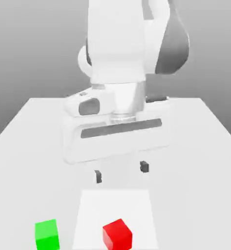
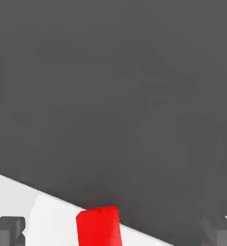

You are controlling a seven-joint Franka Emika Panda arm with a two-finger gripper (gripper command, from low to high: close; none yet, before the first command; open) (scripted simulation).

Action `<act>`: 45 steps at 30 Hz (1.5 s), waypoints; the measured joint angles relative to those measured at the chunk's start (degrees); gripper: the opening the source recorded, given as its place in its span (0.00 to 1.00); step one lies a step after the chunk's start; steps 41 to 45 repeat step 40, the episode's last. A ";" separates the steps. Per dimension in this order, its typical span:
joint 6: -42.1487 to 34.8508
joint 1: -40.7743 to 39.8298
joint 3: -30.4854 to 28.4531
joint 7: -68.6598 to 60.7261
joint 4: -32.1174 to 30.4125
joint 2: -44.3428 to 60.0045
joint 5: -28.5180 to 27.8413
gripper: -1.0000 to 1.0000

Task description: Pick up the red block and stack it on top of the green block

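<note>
While the gripper (image 1: 121,172) hangs above the desk (image 1: 195,146) with its jaws spread wide and nothing between them, the red block (image 1: 117,234) rests on the desk surface, nearer the exterior camera than the fingertips (image 1: 144,166). The green block (image 1: 47,235) sits apart from it, toward the exterior view's left, with a clear gap between the two.

Failure risks from this position:

- Offset descent. The red block appears off-centre between the fingertips in the hand view (image 2: 99,226). A straight descent probably lands a fingertip on the block's top face or pushes the block aside.
- Yaw mismatch. The red block sits rotated relative to the desk edges. If the jaws close across its corners rather than its flat faces, the block is likely to twist or slip out.
- Collision during transfer. A low carry toward the green block could knock it away.
- Off-centre release. A misaligned placement would likely let the red block tip off.
</note>
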 joint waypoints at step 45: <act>5.11 -9.66 -8.85 15.98 1.62 15.32 7.06 1.00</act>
